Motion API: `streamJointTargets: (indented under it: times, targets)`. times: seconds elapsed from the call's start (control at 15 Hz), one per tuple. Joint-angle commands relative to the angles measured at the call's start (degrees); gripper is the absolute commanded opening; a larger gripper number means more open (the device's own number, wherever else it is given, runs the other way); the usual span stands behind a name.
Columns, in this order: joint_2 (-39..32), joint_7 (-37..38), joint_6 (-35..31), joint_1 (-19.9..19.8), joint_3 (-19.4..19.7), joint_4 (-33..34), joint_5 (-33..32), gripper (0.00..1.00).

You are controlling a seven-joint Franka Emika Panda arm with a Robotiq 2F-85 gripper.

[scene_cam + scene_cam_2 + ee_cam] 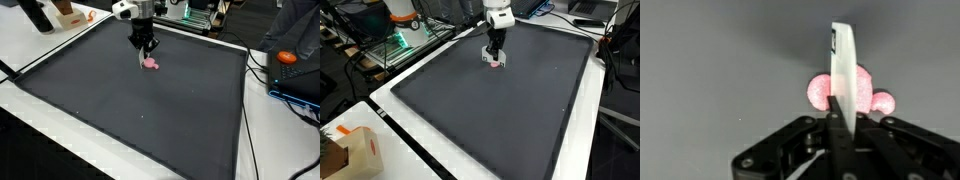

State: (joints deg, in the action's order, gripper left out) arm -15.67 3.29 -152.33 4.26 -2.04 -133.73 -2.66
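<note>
The gripper (pixel 146 52) stands directly over a small pink rounded object (pixel 152 63) near the far edge of the black mat (pixel 120 105). It is clenched nearly shut.

White wrist housing (pixel 500 17) above a black claw (pixel 146 50) — pale, flat blade between black knuckles

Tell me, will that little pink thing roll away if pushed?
Probably not far: the pink thing has bumpy round lobes, so it may wobble rather than roll. It looks small, so likely light. The mat may grip it.
</note>
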Motion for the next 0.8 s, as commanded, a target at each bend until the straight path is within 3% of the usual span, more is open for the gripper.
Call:
streamJointTargets:
  times: [0.0, 0.47, 0.73]
  targets:
    - [-8.15, 1.48, 3.8, 0.63, 0.55, 4.42, -0.86, 0.01]
    - [-12.67, -0.63, 10.23, 0.08, -0.43, 12.56, 0.51, 0.01]
    - [-12.03, -1.83, 5.13, -1.22, -0.93, 9.29, 3.22, 0.01]
